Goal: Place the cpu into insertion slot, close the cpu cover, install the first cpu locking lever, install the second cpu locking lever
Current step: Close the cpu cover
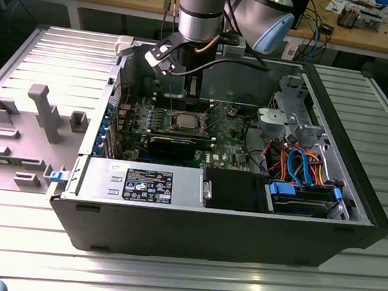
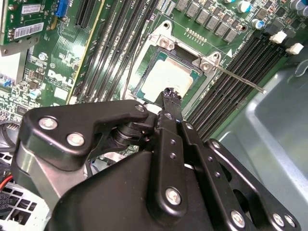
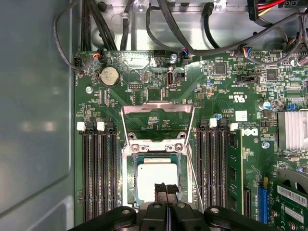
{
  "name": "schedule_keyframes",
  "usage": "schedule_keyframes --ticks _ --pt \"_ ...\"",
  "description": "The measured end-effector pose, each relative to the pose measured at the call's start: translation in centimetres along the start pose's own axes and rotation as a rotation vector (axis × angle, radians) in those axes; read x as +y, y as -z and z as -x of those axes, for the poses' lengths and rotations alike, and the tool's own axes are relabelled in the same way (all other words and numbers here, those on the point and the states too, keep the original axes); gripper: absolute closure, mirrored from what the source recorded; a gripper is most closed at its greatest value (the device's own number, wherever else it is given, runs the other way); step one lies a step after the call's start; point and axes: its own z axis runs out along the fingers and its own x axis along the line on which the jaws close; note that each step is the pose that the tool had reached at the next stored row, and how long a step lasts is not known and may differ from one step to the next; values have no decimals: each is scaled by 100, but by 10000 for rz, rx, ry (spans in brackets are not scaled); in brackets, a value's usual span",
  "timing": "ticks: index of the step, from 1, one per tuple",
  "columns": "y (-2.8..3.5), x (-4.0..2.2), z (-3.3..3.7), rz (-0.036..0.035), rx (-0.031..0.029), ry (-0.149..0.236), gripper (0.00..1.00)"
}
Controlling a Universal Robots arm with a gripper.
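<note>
The arm (image 1: 200, 10) is made up of a silver-grey metal tube ringed by a dark band, and a rounded joint closed by a light blue cap (image 1: 274, 30). A black-and-white camera block (image 1: 163, 53) is bracketed at the wrist, with a copper-coloured cable (image 1: 208, 46) beside it. The gripper (image 3: 166, 188) is built of matte black bars (image 2: 166, 159), studded with silver screws (image 2: 173, 195) and ended by narrow black fingertips (image 3: 161, 190).

My gripper (image 3: 166, 188): matt black finish, bright metal screw heads. Just under my fingertips, cpu (image 3: 156, 179): silvery-grey metal top, smooth, dull sheen. Beyond it, cpu cover (image 3: 158, 105): bare silver metal, lightly shiny. Around me, circuit board (image 3: 211, 96): glossy green. Beside me, case wall (image 3: 33, 120): grey sheet metal, soft sheen.
</note>
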Motion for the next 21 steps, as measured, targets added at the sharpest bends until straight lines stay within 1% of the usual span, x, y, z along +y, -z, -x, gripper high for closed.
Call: schedule_keyframes --ticks 9,21 --pt "29 1 1 -1 -1 0 89" --pt "82 4 1 1 1 0 89"
